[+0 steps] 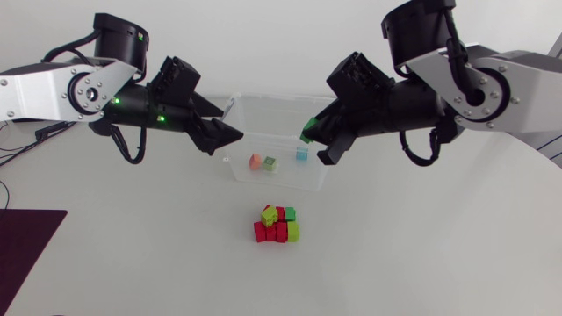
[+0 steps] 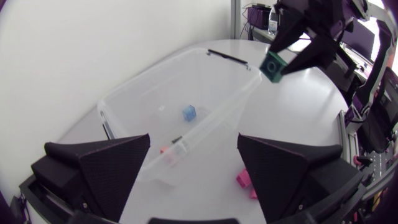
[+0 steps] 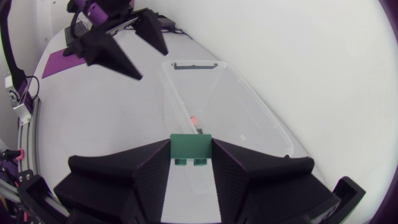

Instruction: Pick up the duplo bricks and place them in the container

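Right gripper (image 3: pixel 191 152): clenched on dark green brick (image 2: pixel 272 65), above right rim of clear container (image 1: pixel 279 178). Left gripper (image 2: pixel 194 149): released, empty, at left rim. Inside: three small bricks (image 1: pixel 270 162), shapes indistinct. Red-green pile (image 1: pixel 276 225): just in front, mostly hidden in left wrist view; bare table (image 1: pixel 421 254) around.

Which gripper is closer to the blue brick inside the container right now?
Right. The right gripper, shut on a green brick, hangs at the container's end just beside the blue brick; the left gripper is open at the opposite end.
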`<move>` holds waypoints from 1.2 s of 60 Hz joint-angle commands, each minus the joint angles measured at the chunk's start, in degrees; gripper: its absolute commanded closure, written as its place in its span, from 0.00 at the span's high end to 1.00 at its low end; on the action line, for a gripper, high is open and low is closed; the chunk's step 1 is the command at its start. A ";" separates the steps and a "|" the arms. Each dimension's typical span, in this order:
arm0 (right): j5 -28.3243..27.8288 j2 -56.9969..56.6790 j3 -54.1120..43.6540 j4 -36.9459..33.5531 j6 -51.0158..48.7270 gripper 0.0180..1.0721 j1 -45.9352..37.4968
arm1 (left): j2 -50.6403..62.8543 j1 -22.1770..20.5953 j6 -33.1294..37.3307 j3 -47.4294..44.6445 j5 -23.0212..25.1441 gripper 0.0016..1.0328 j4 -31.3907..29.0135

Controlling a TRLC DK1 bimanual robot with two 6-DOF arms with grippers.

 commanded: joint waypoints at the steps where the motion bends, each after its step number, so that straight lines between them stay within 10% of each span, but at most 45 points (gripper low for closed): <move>1: -0.50 3.10 2.79 1.62 -0.72 0.12 -0.92 | -1.74 -1.76 0.16 -3.64 -1.17 0.95 -1.69; 29: -0.59 17.34 12.28 8.38 0.15 0.15 -5.93 | 0.81 -14.15 -1.60 -11.82 -9.70 0.95 -2.39; 43: 0.20 19.01 13.51 9.70 1.03 0.79 -6.19 | 5.38 -16.53 -3.53 -12.34 -13.04 0.93 -2.31; 72: 0.46 -3.93 -1.87 8.30 1.65 0.81 -2.50 | 12.93 -20.04 -7.05 -11.82 -16.03 0.72 2.00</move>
